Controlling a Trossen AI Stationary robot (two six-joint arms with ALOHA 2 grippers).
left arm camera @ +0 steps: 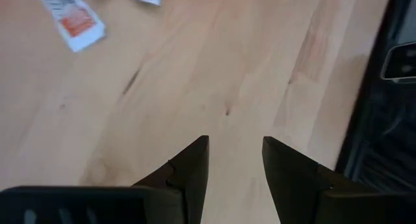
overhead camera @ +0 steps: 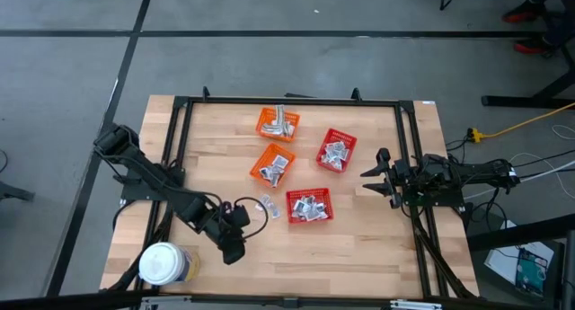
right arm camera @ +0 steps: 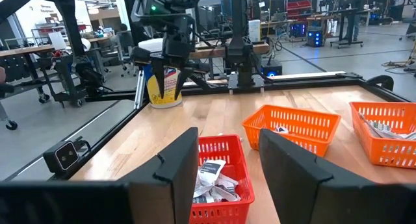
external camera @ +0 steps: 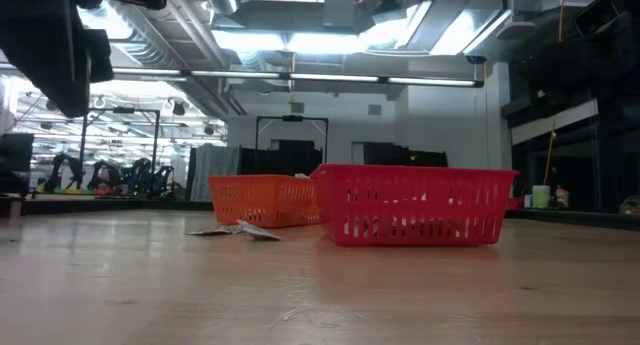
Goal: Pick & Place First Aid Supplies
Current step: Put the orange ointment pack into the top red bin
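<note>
Wood surface: the pale plank table (overhead camera: 359, 247) is bordered by a black metal frame (overhead camera: 287, 101) that runs along its far edge and down both sides.
Open room, near side: bare wood stretches along the near edge between the jar and the right-hand rail; in the low view nothing stands in front of the baskets.
Open room, left side: a bare strip of planks lies between the left rail and the orange baskets.
Baskets: two orange baskets (overhead camera: 278, 123) (overhead camera: 272, 163) and two red baskets (overhead camera: 337, 150) (overhead camera: 308, 205) cluster in the middle, each apart from the others.
First aid supplies: silvery packets fill all four baskets; loose sachets (overhead camera: 268, 205) lie flat on the wood just left of the near red basket, and also show in the left wrist view (left arm camera: 73, 16).
Jar: a white-lidded round jar (overhead camera: 163, 264) stands at the near left corner, close to the table's edge.
Left gripper (overhead camera: 232, 249): near the front left, between the jar and the loose sachets, above bare wood; fingers (left arm camera: 188, 175) parted with a clear gap, holding nothing and touching nothing.
Right gripper (overhead camera: 373, 178): at the right rail, pointing toward the red baskets; fingers (right arm camera: 174, 165) parted, empty, clear of every basket.
</note>
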